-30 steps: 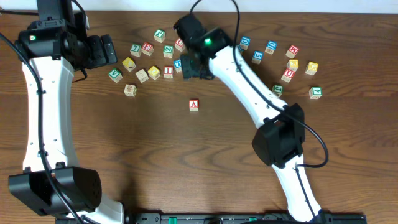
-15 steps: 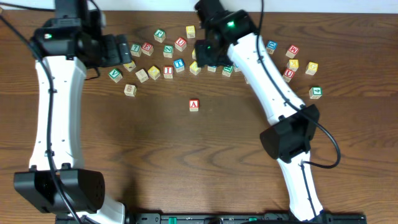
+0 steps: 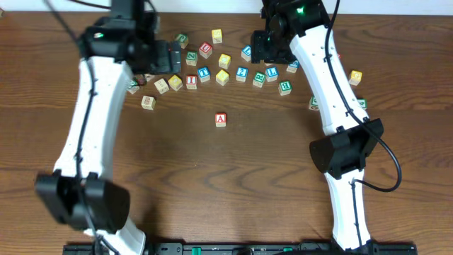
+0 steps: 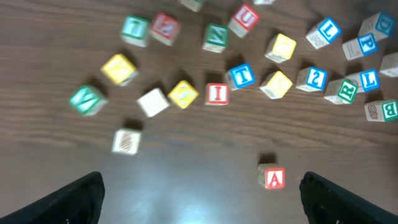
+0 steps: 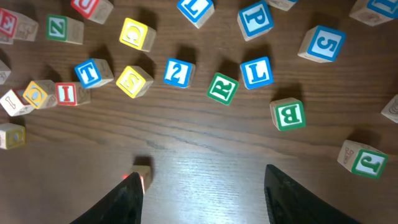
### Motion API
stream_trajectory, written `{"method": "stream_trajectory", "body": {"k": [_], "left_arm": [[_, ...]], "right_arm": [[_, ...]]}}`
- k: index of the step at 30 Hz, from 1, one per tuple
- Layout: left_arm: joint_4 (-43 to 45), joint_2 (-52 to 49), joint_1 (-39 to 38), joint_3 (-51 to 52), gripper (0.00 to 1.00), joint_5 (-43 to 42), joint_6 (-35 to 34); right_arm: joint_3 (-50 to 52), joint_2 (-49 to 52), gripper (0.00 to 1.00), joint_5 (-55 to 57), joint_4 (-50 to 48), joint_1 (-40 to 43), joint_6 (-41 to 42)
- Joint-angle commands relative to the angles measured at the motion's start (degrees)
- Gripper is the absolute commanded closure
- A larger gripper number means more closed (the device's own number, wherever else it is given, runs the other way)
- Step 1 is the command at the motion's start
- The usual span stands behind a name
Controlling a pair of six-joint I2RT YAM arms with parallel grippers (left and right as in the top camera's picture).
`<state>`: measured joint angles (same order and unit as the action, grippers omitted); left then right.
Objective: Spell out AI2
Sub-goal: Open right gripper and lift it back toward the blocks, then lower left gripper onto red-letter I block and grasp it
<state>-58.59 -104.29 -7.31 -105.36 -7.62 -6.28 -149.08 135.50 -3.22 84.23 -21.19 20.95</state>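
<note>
**Q:** Status of the left end effector?

**A:** Released. Its wrist view shows both fingers set wide apart, with only bench and the red A block in view between them. Nothing is gripped. From where I stand, it hangs over the left part of the block scatter along the far side of the bench.

**Q:** And the right end effector?

**A:** Also released: fingers spread, nothing gripped. It hangs over the right part of the same scatter.

**Q:** Locate the task blocks.

**A:** The red A block stands alone on open bench, on the near side of the scatter and well apart from it. It sits roughly between the two arms. In the right wrist view, one finger partly hides it.

The red I block lies in the near row of the scatter. A yellow block is just beside it on the left, and the blue T block is near it on the right.

The blue 2 block lies further right in that row, between a second yellow block and the green R block.

**Q:** Are any of the three in contact?

**A:** No. A, I and 2 each stand apart from one another. The I lies nearer the left end effector and the 2 nearer the right.

**Q:** What is beyond the R?

**A:** A blue L block is just beside it, and a green B block is near.
</note>
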Motion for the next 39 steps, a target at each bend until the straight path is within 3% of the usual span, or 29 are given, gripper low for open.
{"method": "stream_trajectory", "body": {"k": [1,10,16,21,39], "left_arm": [[2.3,-5.6,-3.3,-0.8,0.05,-0.5,-1.0],[7.2,-17.5,-6.5,-0.8,0.22,4.7,-8.2],[10.4,-20.9,-7.1,-0.8,0.31,5.5,-8.7],[14.2,-22.5,-7.2,-0.8,0.45,6.6,-8.6],[17.4,-26.3,-7.2,-0.8,0.47,12.2,-8.4]], "right_arm": [[-1.0,-0.3,0.43,-0.4,1.2,2.2,-1.4],[-1.0,-0.3,0.43,-0.3,4.9,4.7,-3.3],[-1.0,-0.3,0.41,-0.2,5.0,4.6,-3.3],[-1.0,-0.3,0.41,-0.2,5.0,4.6,-3.3],[-0.8,-0.3,0.40,0.3,5.0,4.6,-3.3]]}}
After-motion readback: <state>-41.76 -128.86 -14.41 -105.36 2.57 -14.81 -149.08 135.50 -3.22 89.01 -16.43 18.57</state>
